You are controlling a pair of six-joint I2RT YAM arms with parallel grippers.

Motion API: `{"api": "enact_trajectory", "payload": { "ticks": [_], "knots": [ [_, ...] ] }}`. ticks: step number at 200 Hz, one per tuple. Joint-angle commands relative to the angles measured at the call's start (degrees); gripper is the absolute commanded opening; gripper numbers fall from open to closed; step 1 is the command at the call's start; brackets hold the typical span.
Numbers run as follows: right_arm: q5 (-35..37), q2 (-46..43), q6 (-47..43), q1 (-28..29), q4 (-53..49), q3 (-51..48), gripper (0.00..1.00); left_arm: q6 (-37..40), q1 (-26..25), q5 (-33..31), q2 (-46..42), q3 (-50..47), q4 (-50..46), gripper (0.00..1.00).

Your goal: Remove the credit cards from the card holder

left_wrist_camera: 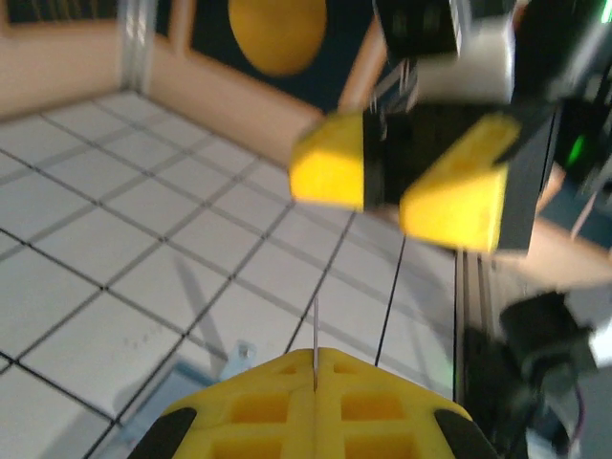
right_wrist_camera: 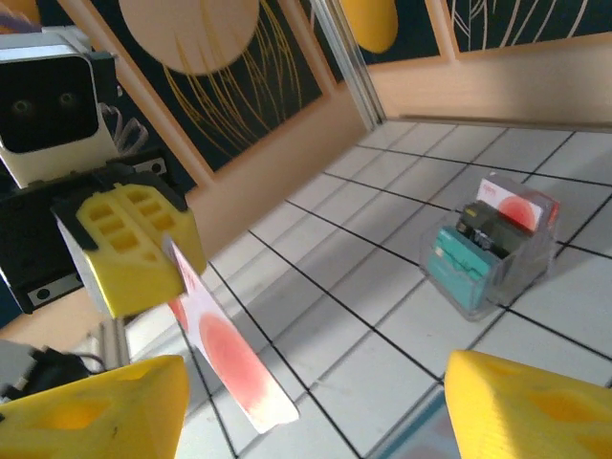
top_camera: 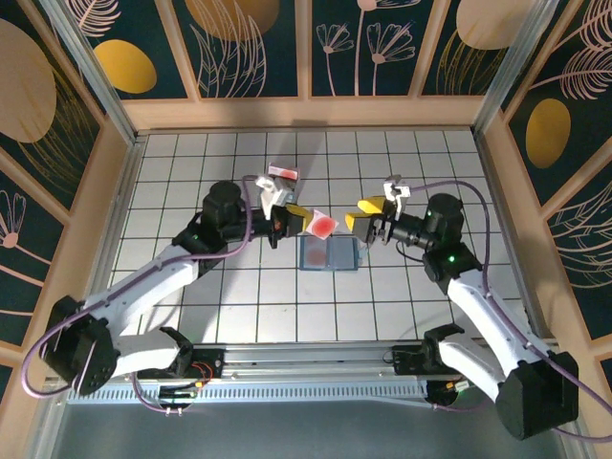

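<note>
The jaws of the left gripper (top_camera: 295, 220) pinch a thin salmon-red plastic credit card (top_camera: 323, 227) above the flat slate-blue card holder (top_camera: 330, 254) lying unfolded on the white tiled bench (top_camera: 191, 163), while those of the right gripper (top_camera: 362, 214) stand wide just beside the card.

left gripper (top_camera: 302, 221) with credit card (top_camera: 323, 227) facing right gripper (top_camera: 360, 214), open tiles (top_camera: 191, 153) around

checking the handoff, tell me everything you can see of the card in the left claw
The credit card is a thin, plastic-looking rectangle, white with a salmon-red disc. The shut left claw pinches one end; the rest sticks out tilted in mid-air, toward the open right claw, which has no grip on it.
</note>
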Motion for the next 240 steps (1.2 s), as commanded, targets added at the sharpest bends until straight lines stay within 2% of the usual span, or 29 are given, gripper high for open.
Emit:
{"api": "enact_trajectory", "payload": {
  "ticks": [1, 34, 67, 85, 108, 142, 159, 188, 196, 205, 210, 223, 240],
  "knots": [
    [-1.81, 1.01, 13.37, 0.47, 22.52, -5.73, 0.72, -12.14, 0.08, -7.56, -2.85, -4.06, 16.54, 0.0],
    [-4.99, 8.08, 21.53, 3.47, 42.84, -8.84, 0.72, -18.77, 0.07, -8.07, -4.15, -7.14, 23.98, 0.0],
    [-8.18, 15.62, 24.67, 6.81, 52.85, -6.13, 0.69, -21.25, 0.08, -8.73, -3.91, -8.07, 26.32, 0.0],
    [-9.2, 19.43, 26.07, 7.75, 55.58, -4.25, 0.63, -22.61, 0.06, -8.23, -3.63, -8.49, 28.17, 0.0],
    [-10.71, 22.68, 29.26, 7.9, 60.46, -2.52, 0.5, -22.97, 0.07, -8.34, -3.37, -8.78, 28.12, 0.0],
    [-11.35, 24.02, 29.65, 8.4, 60.0, -0.6, 0.22, -24.04, 0.08, -7.71, -1.95, -8.78, 29.2, 0.0],
    [-11.35, 23.85, 28.63, 8.65, 57.86, -0.01, 0.0, -24.6, 0.06, -7.55, -1.09, -8.69, 29.93, 0.0],
    [-9.69, 21.29, 21.09, 9.42, 45.11, 1.61, 0.0, -22.62, 0.01, -7.02, -0.13, -6.6, 26.95, 0.0],
    [-8.39, 20.1, 17.19, 9.66, 38.88, 2.47, 0.0, -19.83, 0.04, -6.89, -0.11, -4.7, 22.81, 0.15],
    [-6.48, 18.36, 12.03, 9.9, 29.47, 3.97, 0.0, -15.61, 0.08, -7.05, -0.26, -2.1, 16.94, 0.39],
    [-5.09, 17.48, 8.99, 10.12, 24.09, 5.14, 0.0, -12.53, 0.08, -7.38, -0.36, -0.31, 13.37, 0.47],
    [-1.96, 15.75, 1.12, 10.74, 10.8, 7.71, 0.0, -5.17, 0.03, -9.47, -0.38, 4.78, 3.49, 0.6],
    [-0.67, 14.85, -5.43, 10.8, -1.32, 10.8, 0.0, 3.73, 0.04, -9.68, 0.93, 12.27, -7.97, 0.66]
  ]
}}
